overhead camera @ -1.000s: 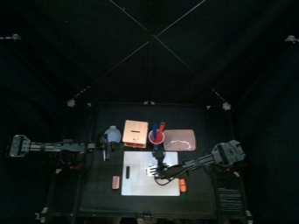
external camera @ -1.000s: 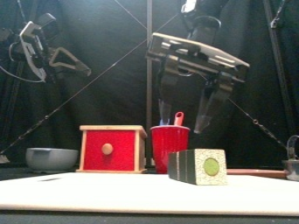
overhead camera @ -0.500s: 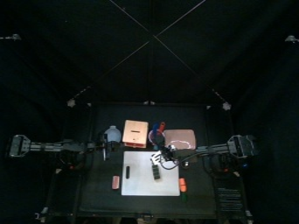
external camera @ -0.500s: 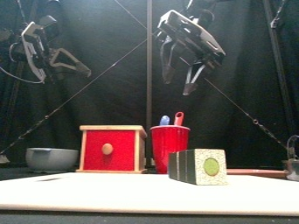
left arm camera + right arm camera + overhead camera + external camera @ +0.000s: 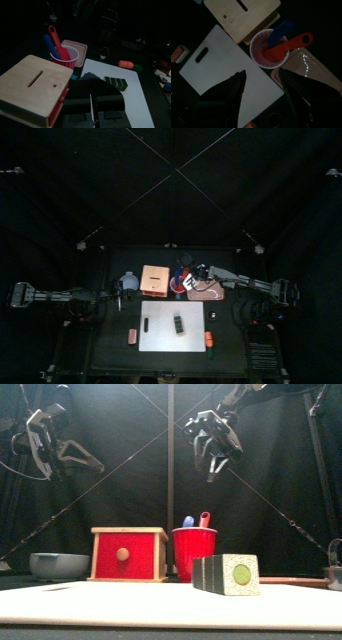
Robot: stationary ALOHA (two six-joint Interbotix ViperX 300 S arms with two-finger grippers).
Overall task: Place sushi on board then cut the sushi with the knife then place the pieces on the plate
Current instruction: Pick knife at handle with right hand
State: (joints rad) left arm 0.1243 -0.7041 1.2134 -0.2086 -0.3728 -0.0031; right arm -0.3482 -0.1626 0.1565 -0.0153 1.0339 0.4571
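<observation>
The dark green sushi roll lies on the white cutting board, with no gripper touching it. Behind the board stands the red cup, holding a blue knife and a red knife. My right gripper hangs open high above the cup, holding nothing. The pink tray lies right of the cup. My left gripper rests shut at the table's left.
The wooden box stands left of the cup, and the blue-grey bowl lies further left. Small orange toy foods lie left and right of the board.
My right gripper has risen from just above the sushi and drawn back over the red cup. The sushi stays on the board. The left arm has not moved.
</observation>
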